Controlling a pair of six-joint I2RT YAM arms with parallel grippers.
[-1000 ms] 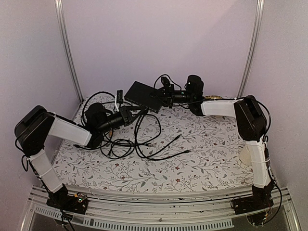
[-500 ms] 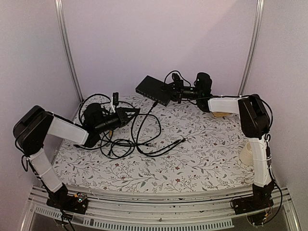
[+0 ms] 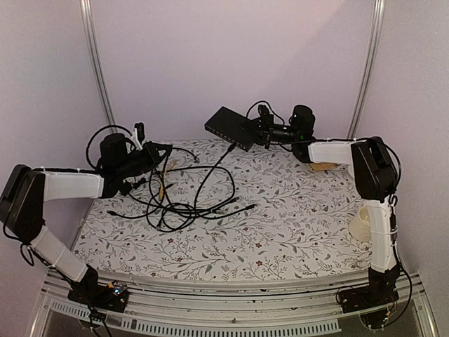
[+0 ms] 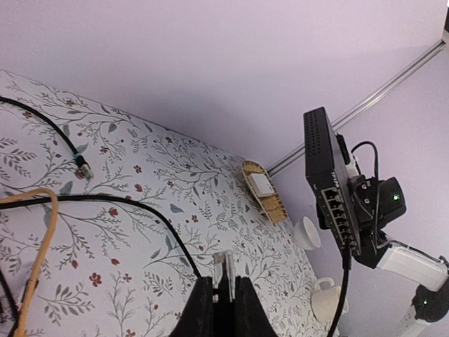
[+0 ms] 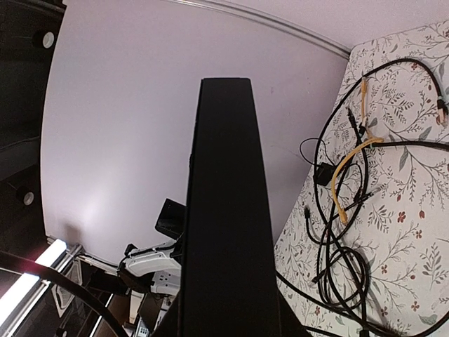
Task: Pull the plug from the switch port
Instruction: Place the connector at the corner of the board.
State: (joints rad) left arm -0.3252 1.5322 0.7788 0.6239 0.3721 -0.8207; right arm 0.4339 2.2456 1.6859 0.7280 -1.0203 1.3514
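The switch (image 3: 230, 128) is a flat black box held up in the air at the back of the table, with my right gripper (image 3: 260, 130) shut on its right end. In the right wrist view it fills the middle as a dark slab (image 5: 224, 210). Its port row (image 4: 335, 207) faces my left wrist camera, and one black cable (image 4: 344, 267) still hangs from a port. My left gripper (image 4: 224, 284) is shut on a clear plug (image 4: 226, 265) with a black cable trailing from it, far left of the switch (image 4: 324, 158). In the top view the left gripper (image 3: 165, 149) is at the table's back left.
A tangle of black cables (image 3: 175, 200) with a yellow cable (image 4: 34, 270) lies on the floral cloth at left centre. A loose plug (image 4: 84, 167) rests on the cloth. A wooden tray with a small white box (image 4: 265, 191) and white cups (image 3: 361, 223) stand at the right.
My left arm has swung left and back with the plug, dragging its cable away from the switch. My right gripper has carried the switch up and to the right.
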